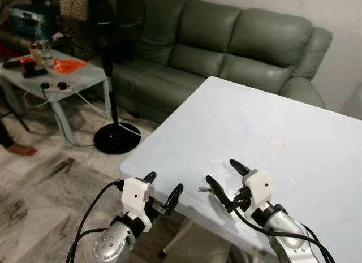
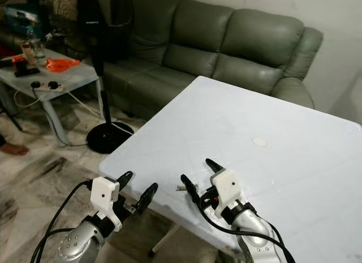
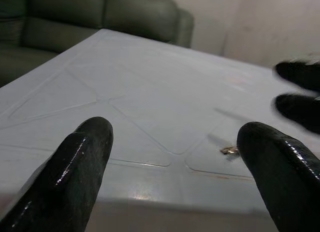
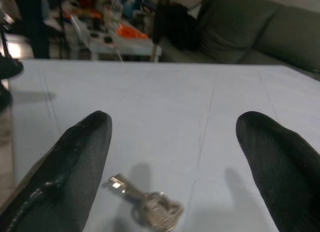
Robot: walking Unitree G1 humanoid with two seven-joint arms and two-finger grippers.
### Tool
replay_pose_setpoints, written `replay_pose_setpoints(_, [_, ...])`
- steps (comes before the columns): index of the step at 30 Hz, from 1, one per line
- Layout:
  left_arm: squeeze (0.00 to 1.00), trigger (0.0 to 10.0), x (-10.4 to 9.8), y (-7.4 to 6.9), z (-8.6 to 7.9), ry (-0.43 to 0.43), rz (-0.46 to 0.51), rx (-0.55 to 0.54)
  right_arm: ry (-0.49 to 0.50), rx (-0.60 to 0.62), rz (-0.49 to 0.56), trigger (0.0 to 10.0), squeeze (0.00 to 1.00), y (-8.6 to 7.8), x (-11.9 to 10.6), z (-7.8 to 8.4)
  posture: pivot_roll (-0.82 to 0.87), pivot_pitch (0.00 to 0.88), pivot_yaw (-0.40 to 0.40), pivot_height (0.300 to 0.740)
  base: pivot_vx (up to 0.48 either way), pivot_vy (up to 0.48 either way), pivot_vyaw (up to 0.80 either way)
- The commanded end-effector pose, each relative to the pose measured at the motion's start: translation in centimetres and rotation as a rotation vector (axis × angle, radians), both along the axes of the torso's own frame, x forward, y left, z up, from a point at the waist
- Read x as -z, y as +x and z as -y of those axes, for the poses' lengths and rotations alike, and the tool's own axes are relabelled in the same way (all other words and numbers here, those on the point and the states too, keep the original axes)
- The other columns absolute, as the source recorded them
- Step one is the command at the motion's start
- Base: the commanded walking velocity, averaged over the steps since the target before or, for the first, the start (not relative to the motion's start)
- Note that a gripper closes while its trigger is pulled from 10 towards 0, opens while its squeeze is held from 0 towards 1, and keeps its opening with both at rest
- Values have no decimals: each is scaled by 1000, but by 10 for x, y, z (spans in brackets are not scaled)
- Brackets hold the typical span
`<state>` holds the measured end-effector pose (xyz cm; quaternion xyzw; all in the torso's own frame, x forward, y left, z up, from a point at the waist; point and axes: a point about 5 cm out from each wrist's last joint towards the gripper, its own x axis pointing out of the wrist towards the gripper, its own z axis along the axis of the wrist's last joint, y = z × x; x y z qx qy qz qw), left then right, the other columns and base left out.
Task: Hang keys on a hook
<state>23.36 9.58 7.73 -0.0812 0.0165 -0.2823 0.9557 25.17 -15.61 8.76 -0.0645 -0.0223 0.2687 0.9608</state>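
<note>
From the head camera, the keys (image 1: 205, 189) lie flat on the pale counter (image 1: 271, 121) near its front edge, just beside one finger of the right claw (image 1: 224, 180), which hovers spread open. The left claw (image 1: 163, 189), also open, hangs off the counter's edge.

The left wrist view shows the keys (image 3: 229, 151) as a small glint.

The right wrist view shows the keys (image 4: 150, 207) between the open fingers: thin, stiff, light metal, likely slippery and low-lying. The ring end looks the best hold.

I see a pale blue table (image 1: 271, 121). The keys (image 4: 150, 206) lie flat on it near its front edge. A small round mark (image 1: 276, 142) sits farther in.
</note>
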Motion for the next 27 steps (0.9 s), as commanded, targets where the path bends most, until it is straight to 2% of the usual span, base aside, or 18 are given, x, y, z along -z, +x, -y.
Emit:
replay_pose_setpoints(1, [0,10000,-3,1,-1,2,8,-8,-3,-15,21,10000,0,2,-5,-2,15,9,-92,740,0,454,0])
replay_pose_setpoints(9, [0,10000,-3,1,-1,-2,10,-15,-4,-19,18,10000,0,1,-4,-2,17,11,-96,740,0,432,0])
replay_pose_setpoints(27, [0,10000,-2,1,-2,12,14,-17,-5,-17,15,10000,0,2,-4,-1,18,14,-100,740,0,0,0])
